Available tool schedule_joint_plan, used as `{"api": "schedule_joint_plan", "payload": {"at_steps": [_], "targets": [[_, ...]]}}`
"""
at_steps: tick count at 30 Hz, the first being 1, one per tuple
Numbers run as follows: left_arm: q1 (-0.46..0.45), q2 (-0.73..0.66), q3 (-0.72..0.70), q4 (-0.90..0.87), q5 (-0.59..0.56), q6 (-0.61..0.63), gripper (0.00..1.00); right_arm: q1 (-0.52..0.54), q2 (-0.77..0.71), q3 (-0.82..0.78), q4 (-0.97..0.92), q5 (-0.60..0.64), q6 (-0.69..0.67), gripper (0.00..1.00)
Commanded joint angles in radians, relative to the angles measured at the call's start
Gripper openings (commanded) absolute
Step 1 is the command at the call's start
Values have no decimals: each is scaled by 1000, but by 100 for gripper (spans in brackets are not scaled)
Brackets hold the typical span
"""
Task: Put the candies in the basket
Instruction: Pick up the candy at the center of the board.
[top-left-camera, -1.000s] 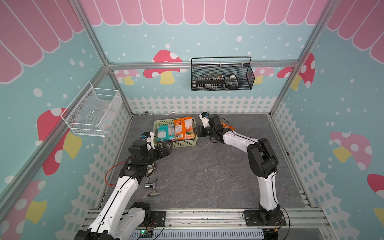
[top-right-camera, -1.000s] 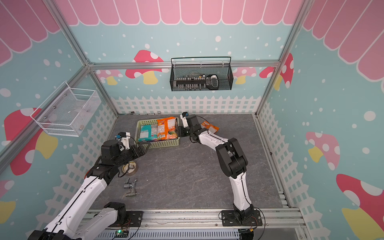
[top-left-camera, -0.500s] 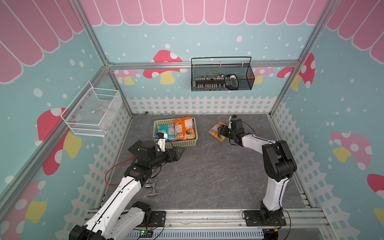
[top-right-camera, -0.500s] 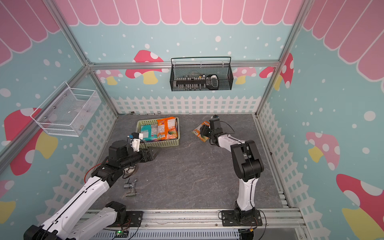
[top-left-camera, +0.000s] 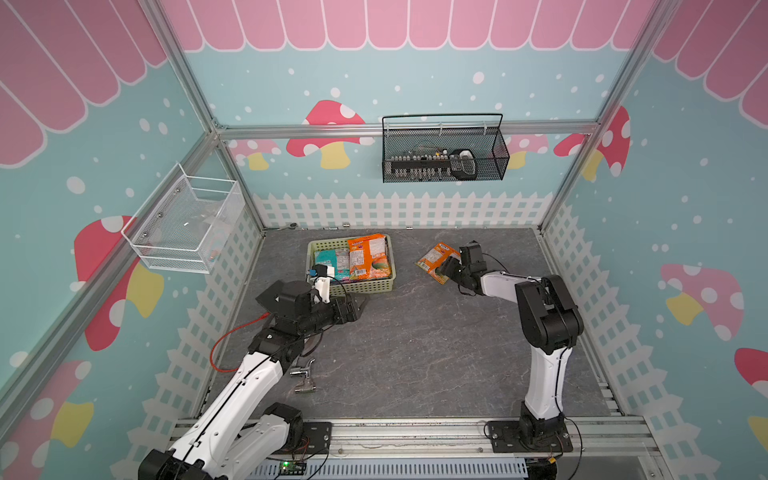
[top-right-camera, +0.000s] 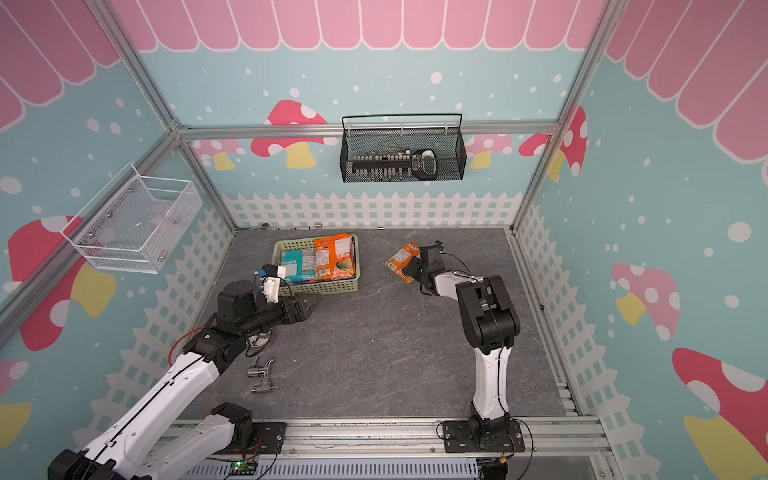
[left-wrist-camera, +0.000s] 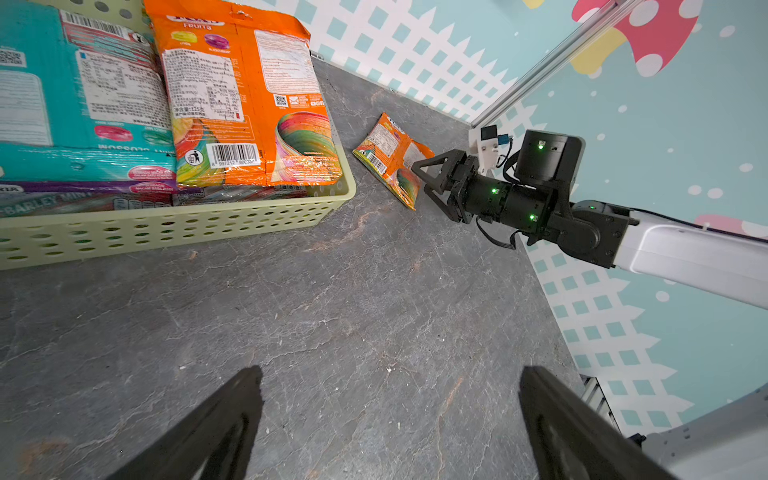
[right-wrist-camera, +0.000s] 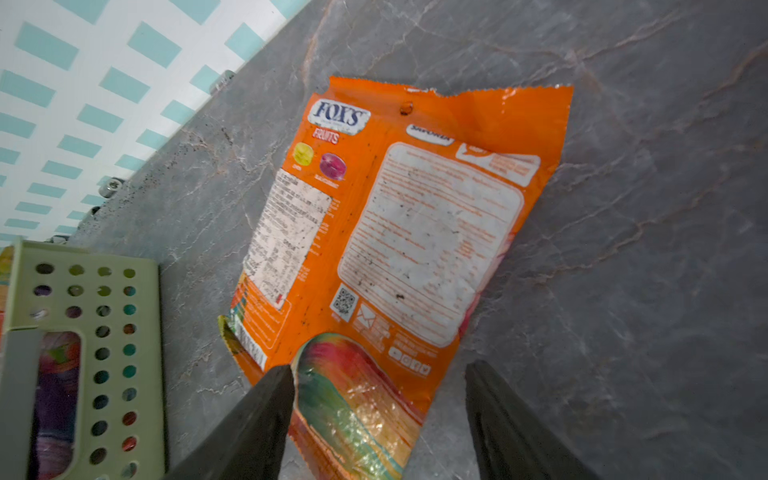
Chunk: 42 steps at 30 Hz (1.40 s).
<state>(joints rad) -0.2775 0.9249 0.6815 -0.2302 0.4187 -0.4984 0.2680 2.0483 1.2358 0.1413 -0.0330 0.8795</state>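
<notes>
The pale green basket (top-left-camera: 353, 287) (top-right-camera: 318, 286) stands at the back of the floor. It holds an orange bag (top-left-camera: 370, 259) (left-wrist-camera: 245, 104), a teal bag (top-left-camera: 330, 259) (left-wrist-camera: 62, 95) and a purple one (left-wrist-camera: 83, 195) underneath. One orange FOX'S Fruits candy bag (top-left-camera: 434, 254) (top-right-camera: 401, 258) (right-wrist-camera: 415, 216) lies flat on the floor right of the basket. My right gripper (top-left-camera: 445, 269) (left-wrist-camera: 420, 179) (right-wrist-camera: 379, 370) is open, with its jaws on either side of that bag's lower end. My left gripper (top-left-camera: 359, 305) (left-wrist-camera: 390, 374) is open over bare floor just in front of the basket.
A black wire basket (top-left-camera: 444, 153) hangs on the back wall and a white wire basket (top-left-camera: 183, 224) on the left wall. A small metal fitting (top-left-camera: 303, 374) lies on the floor by my left arm. White picket-fence walls close in the floor.
My right gripper left the basket's right side, swung right and settled at the loose orange bag, jaws a little wider. My left gripper moved only a little to the right, still just in front of the basket.
</notes>
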Motion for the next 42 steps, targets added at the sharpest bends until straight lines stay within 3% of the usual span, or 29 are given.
{"api": "schedule_joint_plan", "payload": {"at_steps": [1,8,11,14,20,28,36,42], "targets": [[-5,2,16,14,-10,20,99,-7,23,5,-10,24,25,70],[-5,-3,13,14,-3,19,99,-10,44,-27,98,-24,38,62],[-5,-13,7,14,-16,25,99,-10,43,-63,169,-30,47,53],[-6,-11,12,15,-25,29,99,-11,40,-91,232,-42,45,39],[-5,-17,6,18,-33,3,99,-12,-15,-156,332,-90,-9,0],[-9,5,-12,44,-6,-36,98,-12,-144,-253,248,-223,-192,0],[-97,53,-74,158,-1,-105,85,-5,-357,-456,93,-422,-343,0],[-210,129,-146,288,-77,-201,73,61,-452,-552,-14,-514,-410,0]]}}
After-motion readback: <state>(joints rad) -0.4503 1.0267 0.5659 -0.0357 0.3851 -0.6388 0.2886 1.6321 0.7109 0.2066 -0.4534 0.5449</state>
